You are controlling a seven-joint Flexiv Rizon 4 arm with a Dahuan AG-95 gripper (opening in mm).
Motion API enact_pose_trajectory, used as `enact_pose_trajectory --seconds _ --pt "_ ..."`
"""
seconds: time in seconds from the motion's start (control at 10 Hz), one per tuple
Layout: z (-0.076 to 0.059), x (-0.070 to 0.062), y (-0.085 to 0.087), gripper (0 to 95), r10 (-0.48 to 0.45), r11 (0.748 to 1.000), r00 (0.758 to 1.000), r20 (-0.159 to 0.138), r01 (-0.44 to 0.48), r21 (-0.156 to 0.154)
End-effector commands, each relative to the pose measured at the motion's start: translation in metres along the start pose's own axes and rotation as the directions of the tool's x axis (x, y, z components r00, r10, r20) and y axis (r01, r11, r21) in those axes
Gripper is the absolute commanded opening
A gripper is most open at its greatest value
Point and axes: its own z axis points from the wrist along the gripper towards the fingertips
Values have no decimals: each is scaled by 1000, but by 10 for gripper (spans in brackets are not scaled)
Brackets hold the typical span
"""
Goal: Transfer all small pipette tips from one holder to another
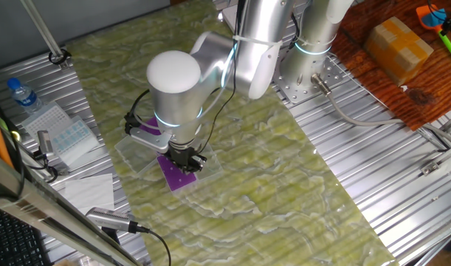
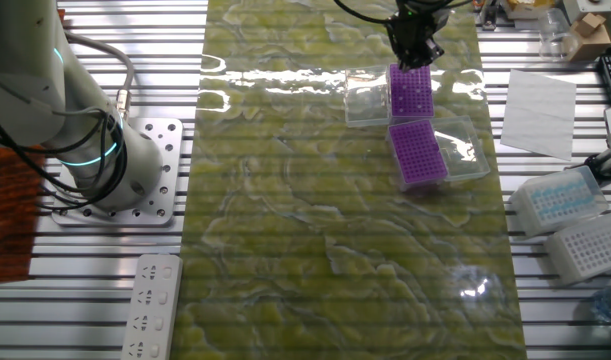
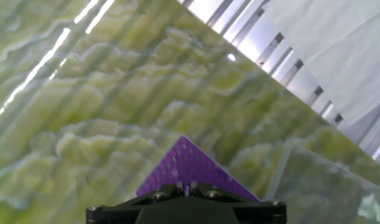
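Two purple holders lie on the green mat. My gripper [image 1: 186,159] hangs low over one holder [image 1: 176,176]; the other holder [image 1: 152,126] shows partly behind the arm. From the other fixed view the gripper [image 2: 417,50] stands above the far holder [image 2: 410,92], and the second holder [image 2: 418,152] lies just in front of it. In the hand view the fingers [image 3: 188,188] sit close together over the purple plate [image 3: 186,163], with a thin pale sliver between them that looks like a small pipette tip [image 3: 187,188]. Tips in the plates are too small to make out.
Clear plastic trays [image 2: 368,100] [image 2: 467,150] sit beside the holders. White tip boxes [image 2: 560,198] [image 2: 590,250] and a paper sheet [image 2: 538,98] lie right of the mat. The arm's base [image 2: 135,170] and a power strip [image 2: 153,305] are on the left.
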Motion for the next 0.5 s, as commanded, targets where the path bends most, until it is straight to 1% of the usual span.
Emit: enact_pose_trajectory --seconds 0.1,0.5 --pt "1 -2 1 0 1 1000 1000 4 -1 1" --pt "1 -3 1 0 -12 1000 1000 6 12 9"
